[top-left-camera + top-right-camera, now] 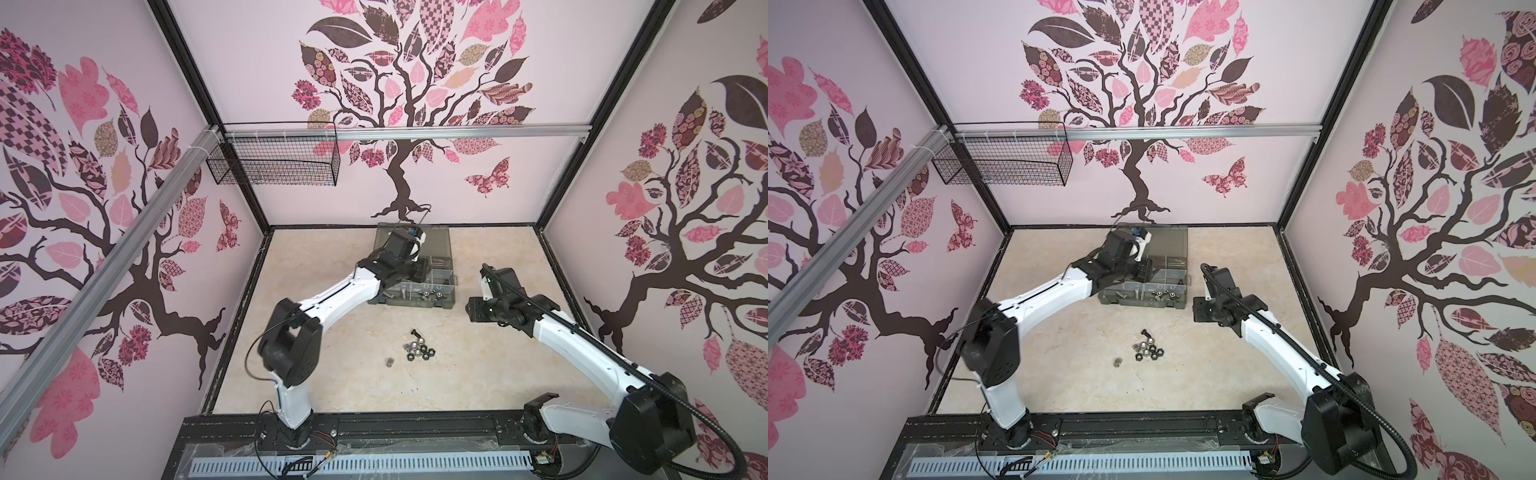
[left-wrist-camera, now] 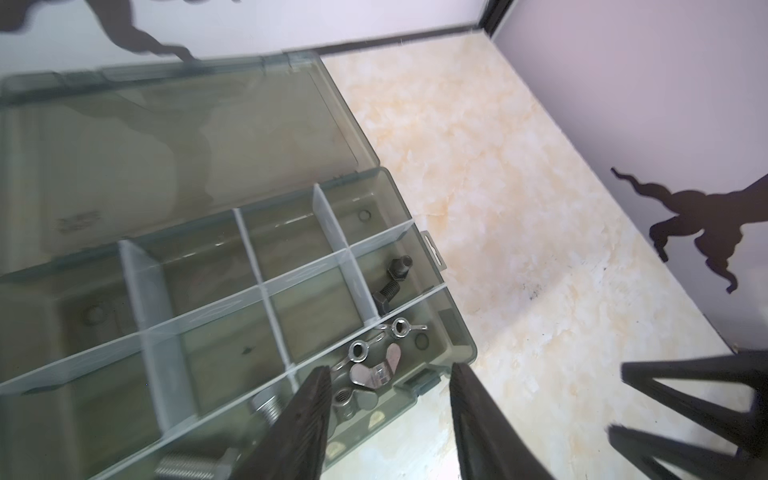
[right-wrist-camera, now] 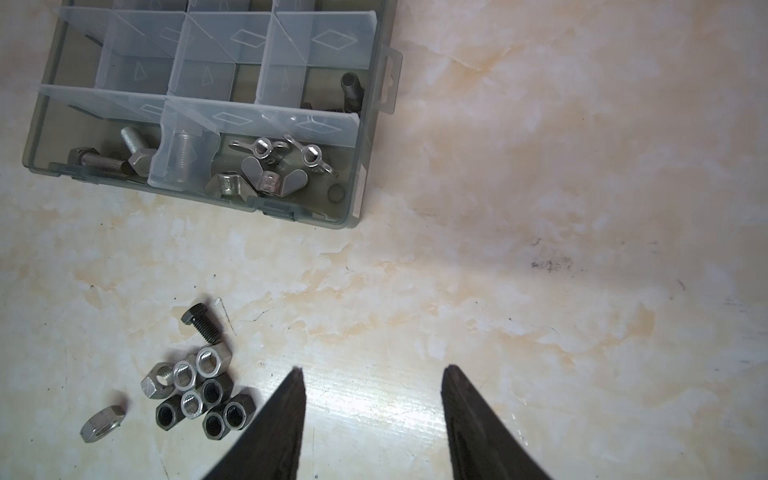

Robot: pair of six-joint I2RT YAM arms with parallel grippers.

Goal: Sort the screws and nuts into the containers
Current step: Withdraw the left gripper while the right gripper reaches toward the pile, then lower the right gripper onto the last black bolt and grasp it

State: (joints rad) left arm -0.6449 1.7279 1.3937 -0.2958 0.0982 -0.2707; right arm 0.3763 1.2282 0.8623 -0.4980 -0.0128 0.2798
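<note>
Nearest the robot's base, on a cream marbled table [image 3: 540, 208], sits a small heap of loose nuts [image 3: 195, 390], silver and black hex ones touching each other. One black screw [image 3: 201, 322] lies just beside the heap on its far side, and a single flat silver nut [image 3: 102, 422] lies a little apart from it. The right gripper [image 3: 374, 369] hangs over bare table beside the heap, its jaws spread apart with nothing between them. Farther back stands a dark grey-green organizer case [image 3: 361, 166] divided into containers [image 3: 203, 79] by pale translucent walls. In its near row the right corner compartment holds silver wing nuts [image 3: 270, 166]; silver screws [image 3: 133, 153] lie in the same row just beside them. Two black screws [image 2: 390, 278] lie in the compartment directly behind the wing nuts. The left gripper [image 2: 390, 368] hovers above the wing-nut corner, jaws parted and empty. The smoky lid [image 2: 166, 137] lies open behind the case. High on the back wall hangs a black wire mesh basket [image 1: 274, 160].
</note>
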